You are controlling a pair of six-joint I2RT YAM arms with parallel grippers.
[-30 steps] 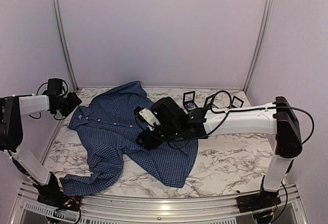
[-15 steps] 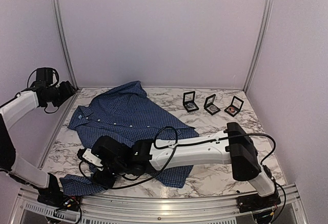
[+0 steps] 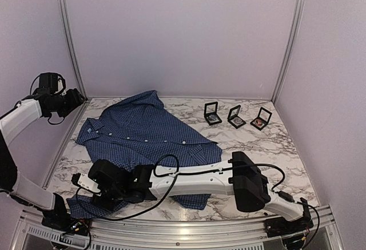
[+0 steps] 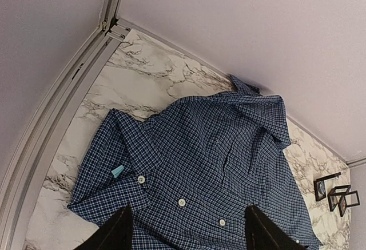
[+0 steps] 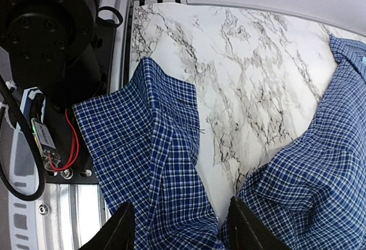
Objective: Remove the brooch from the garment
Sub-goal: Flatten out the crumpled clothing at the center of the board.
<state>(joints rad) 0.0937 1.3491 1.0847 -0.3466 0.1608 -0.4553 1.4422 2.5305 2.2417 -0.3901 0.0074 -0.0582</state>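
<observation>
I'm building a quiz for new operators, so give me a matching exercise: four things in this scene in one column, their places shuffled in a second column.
1. shirt
2. left gripper
3. right gripper
4. black frame boxes

a. in a row at the far right of the table
b. up by the far-left corner
c. spread over the table's left half
d. low over the shirt's near-left end

Pairs: 1-c, 2-b, 3-d, 4-a.
</observation>
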